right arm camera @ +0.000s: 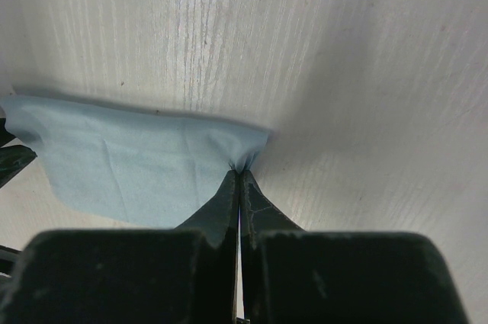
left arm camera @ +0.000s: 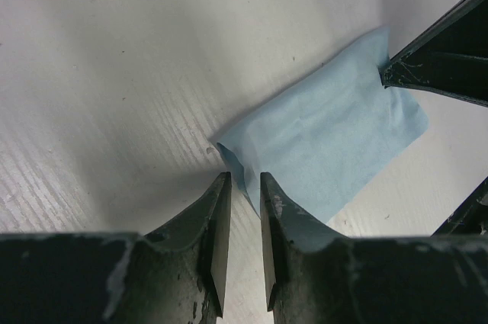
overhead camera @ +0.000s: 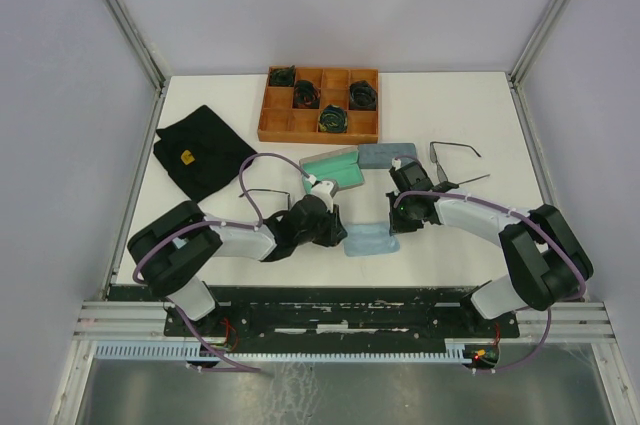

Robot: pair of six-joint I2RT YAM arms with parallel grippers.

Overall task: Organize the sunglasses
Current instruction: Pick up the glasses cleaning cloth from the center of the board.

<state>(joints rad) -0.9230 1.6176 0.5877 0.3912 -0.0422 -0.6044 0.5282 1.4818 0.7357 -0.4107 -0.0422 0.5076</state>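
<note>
White table [overhead camera: 450, 235] inside grey walls. At the back we see a wooden tray [overhead camera: 268, 130] with dark green bundles [overhead camera: 333, 118] in some of its compartments. A black cloth [overhead camera: 200, 150] lies flat at left.

Mid-table there's an open teal case [overhead camera: 335, 167], with a grey case [overhead camera: 388, 155] just beside it on the right.

First pair of sunglasses [overhead camera: 453, 152] is right of the grey case, on the table and not in any case. Second pair [overhead camera: 268, 195] is left of the teal case, by the left arm and partly hidden by its cable. Neither claw touches either pair.

Both claws are down at a blue cloth [left arm camera: 328, 149] near the front edge. Right claw [right arm camera: 239, 175] is clamped tight on one corner and the fabric puckers at the tips. Left claw [left arm camera: 244, 183] has its jaws slightly apart with a narrow gap. The opposite cloth corner sits right at its tips, and we see no pinch.
</note>
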